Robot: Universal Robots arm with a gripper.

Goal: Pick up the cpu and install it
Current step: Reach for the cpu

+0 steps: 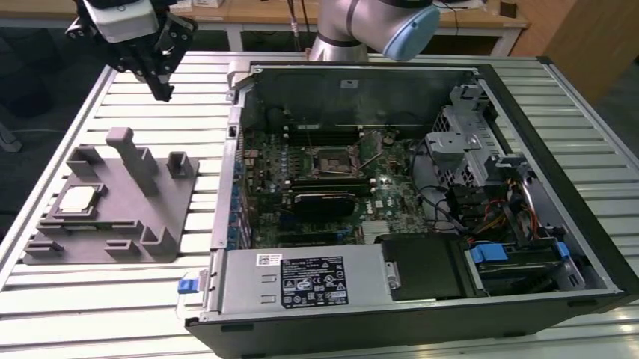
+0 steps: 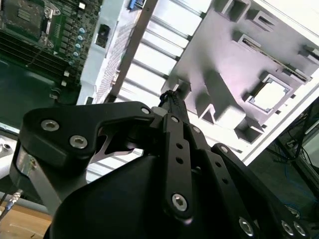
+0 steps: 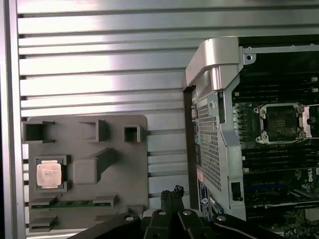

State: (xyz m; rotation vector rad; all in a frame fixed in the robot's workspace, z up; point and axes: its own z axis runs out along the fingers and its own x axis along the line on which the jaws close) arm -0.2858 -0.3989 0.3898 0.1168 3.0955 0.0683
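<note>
One slatted metal table (image 1: 80, 314) carries everything here. The biggest thing on it is an open desktop computer case (image 1: 360, 93) lying on its side, with its green motherboard (image 1: 265, 172) facing up. The arm (image 1: 349, 26) comes in from behind the case and reaches towards the exterior view's left, its wrist turned so the tool points straight down. Beside the case, on the exterior view's left, sits the grey plastic fixture (image 1: 170, 206) with its upright posts. The gripper (image 1: 160, 91) hangs well above the table near the fixture's far end, touching nothing. Its black fingers are drawn together to a point with nothing between them, as both wrist views show. On the motherboard the processor socket (image 1: 330, 159) shows a metal frame around a dark square. The cpu (image 1: 78, 199) lies flat, silvery top up, in a square recess of the fixture on the side away from the case. It is well apart from the gripper.
</note>
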